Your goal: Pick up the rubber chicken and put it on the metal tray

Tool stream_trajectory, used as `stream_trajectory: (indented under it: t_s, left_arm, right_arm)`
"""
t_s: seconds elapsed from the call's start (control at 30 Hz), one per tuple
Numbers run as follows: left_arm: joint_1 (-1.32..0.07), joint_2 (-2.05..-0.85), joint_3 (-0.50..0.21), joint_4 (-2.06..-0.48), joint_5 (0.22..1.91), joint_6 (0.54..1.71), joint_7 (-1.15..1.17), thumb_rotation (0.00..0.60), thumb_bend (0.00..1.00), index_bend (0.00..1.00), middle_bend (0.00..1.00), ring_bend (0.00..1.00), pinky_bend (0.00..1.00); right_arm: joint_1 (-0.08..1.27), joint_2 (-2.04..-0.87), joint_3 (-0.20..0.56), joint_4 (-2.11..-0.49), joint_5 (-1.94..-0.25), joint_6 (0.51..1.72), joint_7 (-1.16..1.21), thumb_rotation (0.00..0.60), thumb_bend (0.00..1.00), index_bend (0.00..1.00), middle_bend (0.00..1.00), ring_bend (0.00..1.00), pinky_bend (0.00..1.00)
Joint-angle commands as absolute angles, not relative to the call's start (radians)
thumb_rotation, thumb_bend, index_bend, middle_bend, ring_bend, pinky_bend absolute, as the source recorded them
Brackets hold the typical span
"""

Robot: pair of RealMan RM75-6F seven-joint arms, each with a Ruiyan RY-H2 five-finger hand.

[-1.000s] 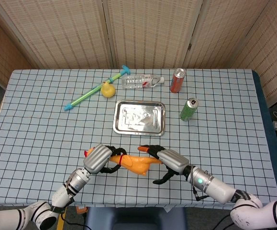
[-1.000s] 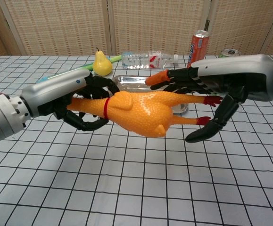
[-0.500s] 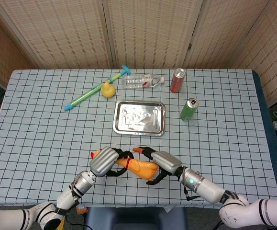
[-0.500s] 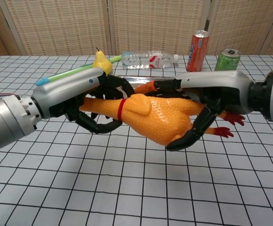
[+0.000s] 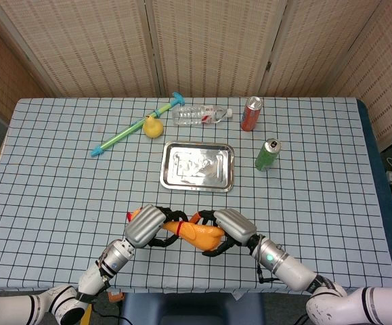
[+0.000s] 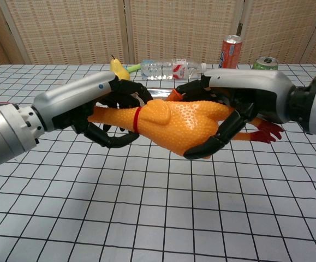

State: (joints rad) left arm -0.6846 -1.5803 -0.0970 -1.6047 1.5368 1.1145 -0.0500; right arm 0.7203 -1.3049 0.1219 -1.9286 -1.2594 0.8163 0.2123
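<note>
Both the left hand and right hand clasp the orange rubber chicken aloft; carrying it forward to the rectangular metal tray beyond likely comes next.

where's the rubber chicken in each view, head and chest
Head view: the rubber chicken is low and central, held between both hands, nearer than the metal tray.
Chest view: the chicken fills the middle, lifted off the table.
Shared landmark: the red can at the far side.
</note>
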Motion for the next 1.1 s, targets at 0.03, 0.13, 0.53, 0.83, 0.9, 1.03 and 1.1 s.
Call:
stream_trajectory:
  t_s: [0.03,0.13,0.53,0.83,0.9,1.03,1.1]
  left_arm:
    - [-0.685,-1.580,-0.097,-1.604,1.536,1.114,-0.050,0.600,0.73,0.85,0.70,0.53,0.64]
    - [-0.685,-1.579,-0.097,-1.603,1.536,1.116,-0.049,0.600,0.73,0.85,0.70,0.53,0.64]
    - [-0.683,-1.576,-0.100,-1.586,1.523,1.115,-0.060,0.600,0.73,0.85,0.70,0.53,0.64]
    - [-0.680,-1.576,-0.111,-1.513,1.488,1.099,-0.130,0.600,0.73,0.85,0.71,0.53,0.64]
    - [-0.686,-1.581,-0.116,-1.487,1.479,1.086,-0.154,0.600,0.73,0.85,0.71,0.53,0.64]
    - [-0.713,-1.614,-0.141,-1.401,1.463,1.055,-0.208,0.600,0.73,0.85,0.71,0.54,0.64]
    - [-0.739,-1.650,-0.165,-1.330,1.438,1.019,-0.251,0.600,0.73,0.85,0.71,0.54,0.64]
  right_arm:
    - [0.719,-1.298,0.119,-1.937,-1.257,0.814,0.203,0.600,0.44,1.00,0.79,0.98,1.00]
    - [0.718,-1.295,0.120,-1.943,-1.259,0.818,0.198,0.600,0.45,1.00,0.79,0.98,1.00]
    - [0.696,-1.217,0.105,-1.941,-1.347,0.833,0.228,0.600,0.18,0.00,0.00,0.00,0.15]
    - [0.583,-1.090,0.046,-1.936,-1.565,1.012,0.399,0.600,0.11,0.00,0.00,0.00,0.00]
    - [0.556,-1.057,0.026,-1.925,-1.611,1.057,0.451,0.600,0.11,0.00,0.00,0.00,0.00]
    - [0.488,-1.018,-0.026,-1.887,-1.692,1.159,0.474,0.600,0.11,0.00,0.00,0.00,0.00]
    - [0.446,-1.020,-0.051,-1.858,-1.723,1.219,0.468,0.600,0.11,0.00,0.00,0.00,0.00]
